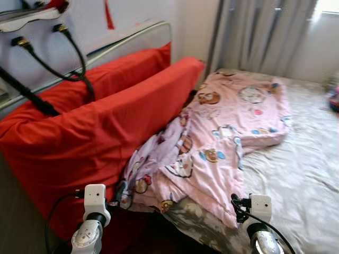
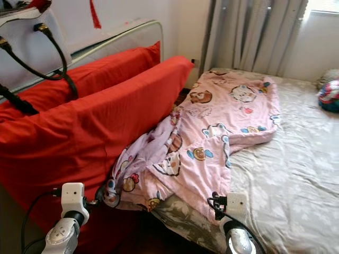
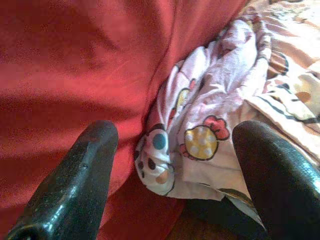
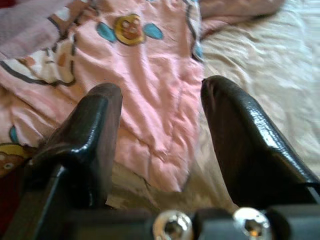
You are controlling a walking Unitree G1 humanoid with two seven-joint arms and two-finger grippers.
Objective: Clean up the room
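Note:
A pink blanket (image 1: 222, 132) printed with cartoon animals lies crumpled across the head of the bed, and its lower corner (image 3: 200, 140) hangs against a big red pillow (image 1: 79, 143). A second red pillow (image 1: 122, 74) stands behind the first. My left gripper (image 3: 177, 135) is open, low beside the bed, with the blanket's corner and the red pillow just beyond its fingers. On the other side my right gripper (image 4: 160, 95) is open too, just short of the blanket's near edge (image 4: 160, 145) where it meets the grey-beige sheet (image 1: 302, 174).
A white handbag (image 1: 29, 21) with black handles is above the pillows at the upper left. A metal headboard rail (image 1: 143, 32) and grey curtains (image 1: 265, 32) stand behind. A colourful bundle (image 2: 329, 95) lies at the bed's far right. Dark floor (image 1: 159, 235) shows below the mattress edge.

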